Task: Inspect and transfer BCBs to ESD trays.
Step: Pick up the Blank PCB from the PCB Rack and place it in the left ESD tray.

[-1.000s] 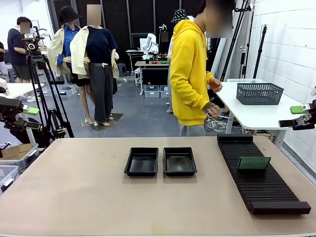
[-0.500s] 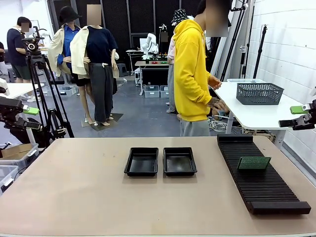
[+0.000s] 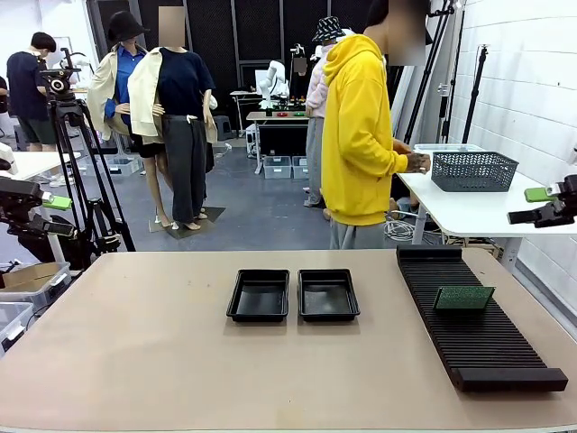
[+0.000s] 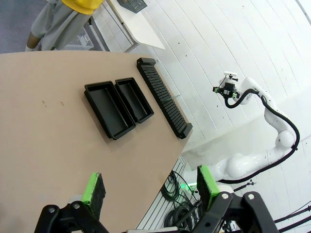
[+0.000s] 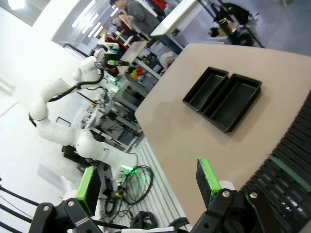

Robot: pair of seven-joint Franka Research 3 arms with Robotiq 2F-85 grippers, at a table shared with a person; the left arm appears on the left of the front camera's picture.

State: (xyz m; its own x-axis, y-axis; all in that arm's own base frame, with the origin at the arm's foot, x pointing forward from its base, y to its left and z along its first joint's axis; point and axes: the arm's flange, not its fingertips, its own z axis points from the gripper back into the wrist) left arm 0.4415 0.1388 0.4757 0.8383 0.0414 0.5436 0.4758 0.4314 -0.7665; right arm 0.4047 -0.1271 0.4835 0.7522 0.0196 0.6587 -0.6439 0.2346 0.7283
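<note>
Two black ESD trays [image 3: 259,295] [image 3: 328,294] lie side by side at the table's middle, both with nothing in them. One green BCB [image 3: 463,298] stands tilted in the slots of the long black ribbed rack [image 3: 478,329] on the right. My left gripper [image 3: 54,216] hangs open off the table's left side, well away from the trays. My right gripper [image 3: 534,206] is open too, high beyond the table's right edge above the rack. The left wrist view shows the trays [image 4: 109,110] [image 4: 134,99] past my open fingers [image 4: 92,188]. In the right wrist view the trays [image 5: 205,89] [image 5: 233,102] lie beyond the open fingers [image 5: 206,177].
A person in a yellow hoodie [image 3: 356,135] stands at the far side, turned to a white side table [image 3: 478,212] with a hand at a grey mesh basket [image 3: 475,170]. A camera tripod [image 3: 77,162] stands at the far left. Bare tabletop [image 3: 135,343] surrounds the trays.
The person has turned right and brought a hand up to the grey basket. My right gripper has shifted slightly up. Trays and board are unmoved.
</note>
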